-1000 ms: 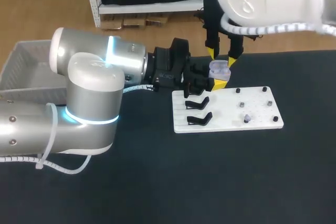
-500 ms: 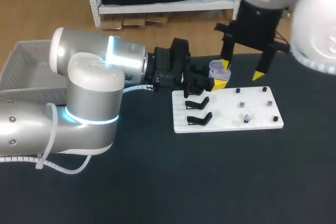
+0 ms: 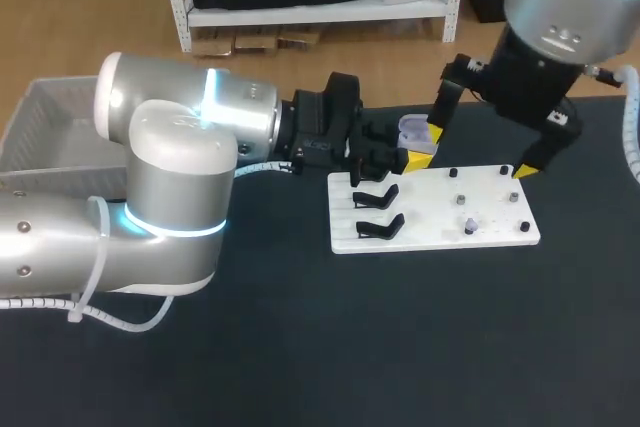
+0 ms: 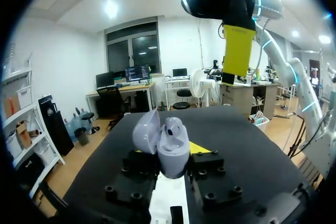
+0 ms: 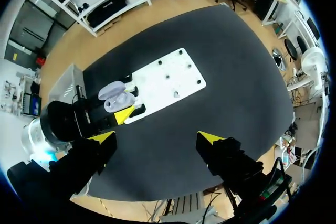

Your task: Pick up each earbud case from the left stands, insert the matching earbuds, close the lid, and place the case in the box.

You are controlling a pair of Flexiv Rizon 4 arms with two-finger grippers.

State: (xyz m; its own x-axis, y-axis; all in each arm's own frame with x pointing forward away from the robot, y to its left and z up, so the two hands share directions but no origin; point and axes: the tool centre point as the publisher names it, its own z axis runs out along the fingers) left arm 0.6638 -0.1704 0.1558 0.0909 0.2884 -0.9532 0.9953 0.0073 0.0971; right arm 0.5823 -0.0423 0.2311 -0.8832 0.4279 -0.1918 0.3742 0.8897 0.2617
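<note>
Dark surface (image 3: pixel 300 347) carries white board (image 3: pixel 480 222). Your left hand (image 3: pixel 400 155) grasps earbud case (image 4: pixel 170 148), lid open. Your right hand (image 5: pixel 157 137) hangs released over board. Likely left: inserting second earbud, lid closing, boxing.

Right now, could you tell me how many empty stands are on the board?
2: one stand beside the left gripper, a second stand nearer the board's front edge. The gripper may hide more.
</note>
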